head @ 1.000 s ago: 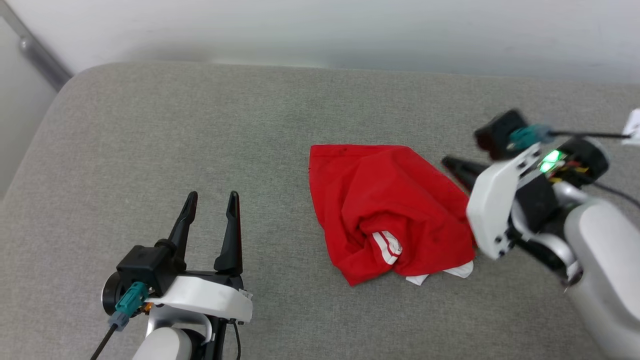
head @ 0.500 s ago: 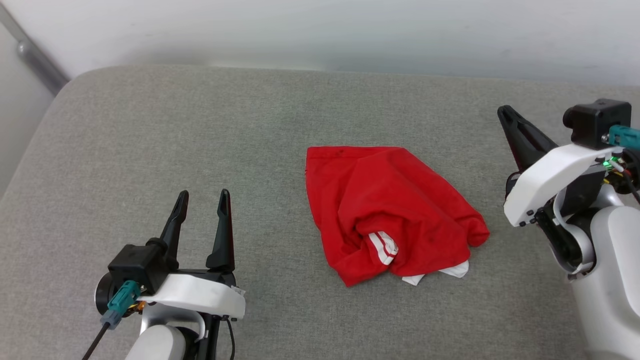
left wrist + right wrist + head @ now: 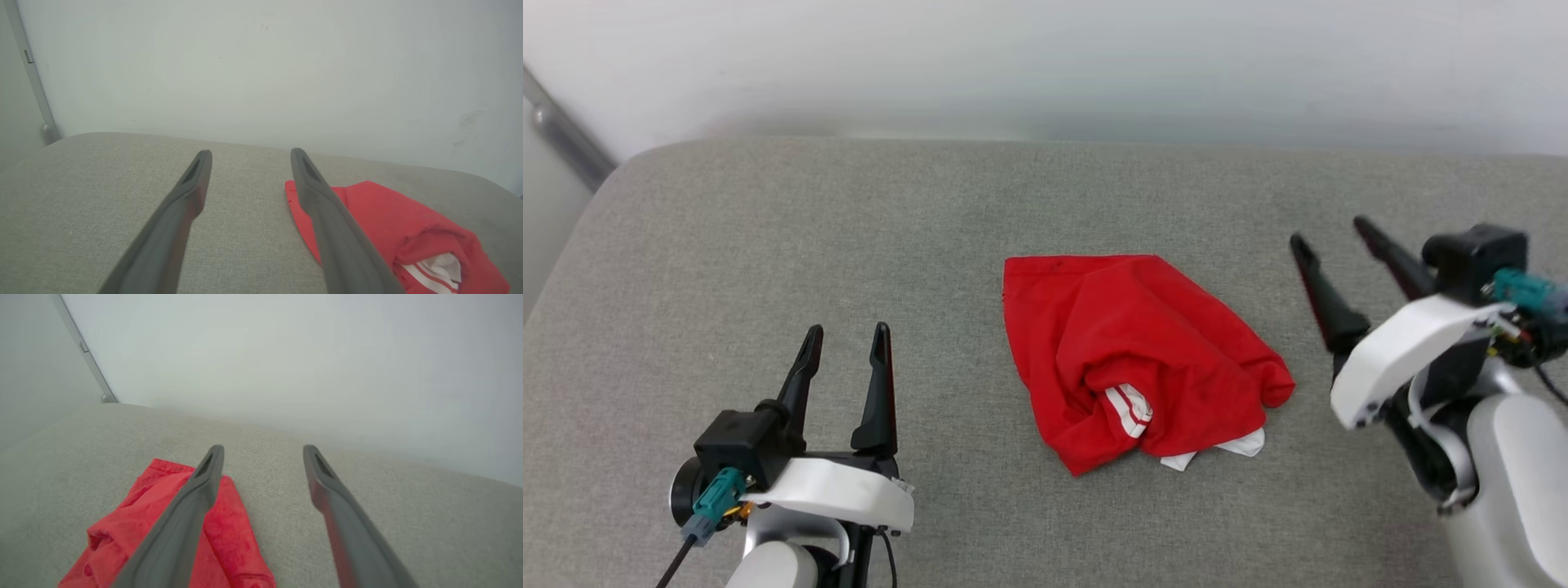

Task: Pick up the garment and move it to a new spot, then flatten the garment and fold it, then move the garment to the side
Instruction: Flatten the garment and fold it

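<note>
The garment point(image 3: 1135, 359) is a red jersey lying in a loose, crumpled heap on the grey cushioned surface point(image 3: 768, 245), with a white striped sleeve trim showing at its near edge. My left gripper point(image 3: 846, 335) stands open at the lower left, well apart from the cloth. To the right of the heap my right gripper point(image 3: 1327, 229) is open and empty, a short gap from the cloth. The left wrist view has the garment point(image 3: 392, 228) to the right behind one finger. In the right wrist view the garment point(image 3: 229, 531) lies low on the left.
A pale wall point(image 3: 1045, 65) runs along the far edge of the grey surface. A grey metal rail point(image 3: 564, 139) slants down at the far left corner. Bare grey fabric stretches left of the heap and along the front.
My right gripper has pulled back to the right and opened. The garment stays in a heap. The head camera has shifted slightly.
</note>
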